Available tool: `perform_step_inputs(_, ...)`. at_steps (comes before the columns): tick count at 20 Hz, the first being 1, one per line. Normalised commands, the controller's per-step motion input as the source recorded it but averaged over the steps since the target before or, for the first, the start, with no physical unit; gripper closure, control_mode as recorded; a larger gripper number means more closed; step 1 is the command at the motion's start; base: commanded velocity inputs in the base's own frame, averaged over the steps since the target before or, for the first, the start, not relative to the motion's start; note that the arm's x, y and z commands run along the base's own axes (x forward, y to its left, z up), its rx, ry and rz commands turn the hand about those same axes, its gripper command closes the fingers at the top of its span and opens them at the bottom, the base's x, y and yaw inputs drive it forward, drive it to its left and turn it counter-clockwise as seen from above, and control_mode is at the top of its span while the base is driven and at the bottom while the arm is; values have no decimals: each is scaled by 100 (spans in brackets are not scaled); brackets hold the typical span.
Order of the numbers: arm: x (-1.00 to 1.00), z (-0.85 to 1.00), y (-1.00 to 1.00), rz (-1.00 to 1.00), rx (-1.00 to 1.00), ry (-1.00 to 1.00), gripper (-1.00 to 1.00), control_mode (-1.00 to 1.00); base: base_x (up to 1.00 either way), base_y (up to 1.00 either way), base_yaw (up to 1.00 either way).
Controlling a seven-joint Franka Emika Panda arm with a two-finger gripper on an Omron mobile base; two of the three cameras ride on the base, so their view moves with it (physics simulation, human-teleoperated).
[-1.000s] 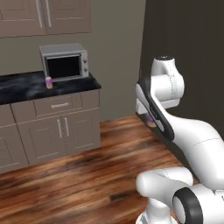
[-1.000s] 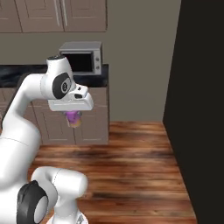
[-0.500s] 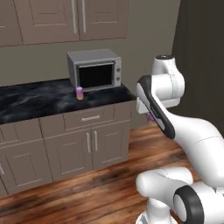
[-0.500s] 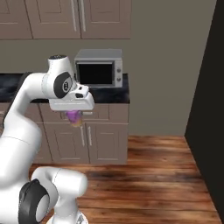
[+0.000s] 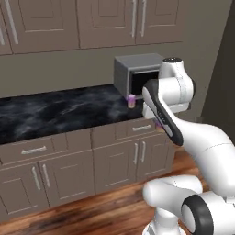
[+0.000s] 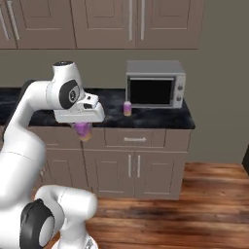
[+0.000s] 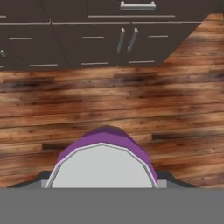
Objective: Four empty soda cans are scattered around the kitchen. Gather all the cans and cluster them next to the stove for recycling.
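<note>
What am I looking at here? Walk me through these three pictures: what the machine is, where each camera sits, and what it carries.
It is a white robot arm on a base that can drive, in a rendered kitchen. Two cameras ride on the base, behind the arm to its left and right. The third sits on the hand and looks down along its fingers at the wooden floor. The fingers are shut on a purple soda can, its silver top close to that hand camera. A second purple can stands on the dark counter, in front of the grey microwave.
</note>
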Motion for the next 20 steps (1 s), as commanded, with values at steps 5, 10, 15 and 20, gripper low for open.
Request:
perform_step_inputs(5, 0, 0, 0, 0, 0, 0, 100, 100, 27, 100, 6)
perform_step_inputs(10, 0, 0, 0, 0, 0, 0, 100, 100, 16, 100, 6)
perform_step_inputs(15, 0, 0, 0, 0, 0, 0, 100, 100, 22, 100, 6)
perform_step_inputs(20, 0, 0, 0, 0, 0, 0, 100, 100, 38, 89, 5)
